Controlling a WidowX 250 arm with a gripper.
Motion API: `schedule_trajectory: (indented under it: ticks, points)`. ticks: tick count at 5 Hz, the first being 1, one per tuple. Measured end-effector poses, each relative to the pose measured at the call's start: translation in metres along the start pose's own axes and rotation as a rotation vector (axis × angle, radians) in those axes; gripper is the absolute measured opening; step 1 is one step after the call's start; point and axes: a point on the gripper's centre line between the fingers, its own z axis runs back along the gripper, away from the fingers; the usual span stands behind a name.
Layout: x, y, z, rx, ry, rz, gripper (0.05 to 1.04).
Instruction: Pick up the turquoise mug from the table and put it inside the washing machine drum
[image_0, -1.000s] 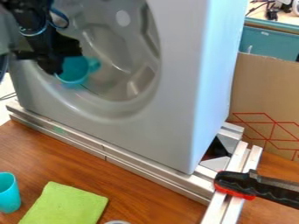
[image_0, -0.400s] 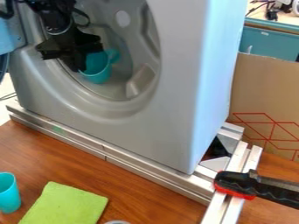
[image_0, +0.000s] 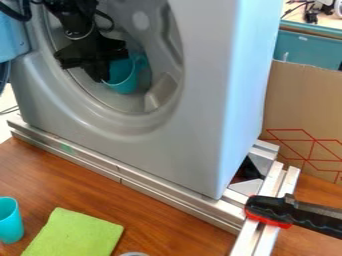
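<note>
At the upper left, my black gripper (image_0: 101, 76) hangs in the round opening of a grey washing-machine front (image_0: 133, 152). A teal mug (image_0: 123, 80) with a handle on its right is at the fingertips, tilted, its near rim against them. The gripper appears closed on that rim. Behind the mug is the grey inner wall of the drum.
A teal cup (image_0: 9, 222) and a green cloth (image_0: 75, 234) lie on the wooden table (image_0: 167, 232) in front. Metal rails (image_0: 120, 175) run under the machine. A black-and-red clamp (image_0: 274, 210) grips them at right, near a cardboard box (image_0: 304, 115).
The gripper has moved right and into the round opening, carrying the teal mug with it. The cup and cloth on the table have stayed put.
</note>
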Motion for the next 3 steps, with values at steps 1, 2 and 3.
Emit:
schedule_trajectory:
  ticks: [1,2,3]
  points:
    - [-0.0087,-0.0014,-0.0036,0.02,0.047,-0.031,0.301]
    - [-0.0099,-0.0046,-0.0029,0.032,0.042,-0.045,0.58]
    - [-0.0068,-0.0052,0.0054,0.028,0.024,-0.049,0.89]
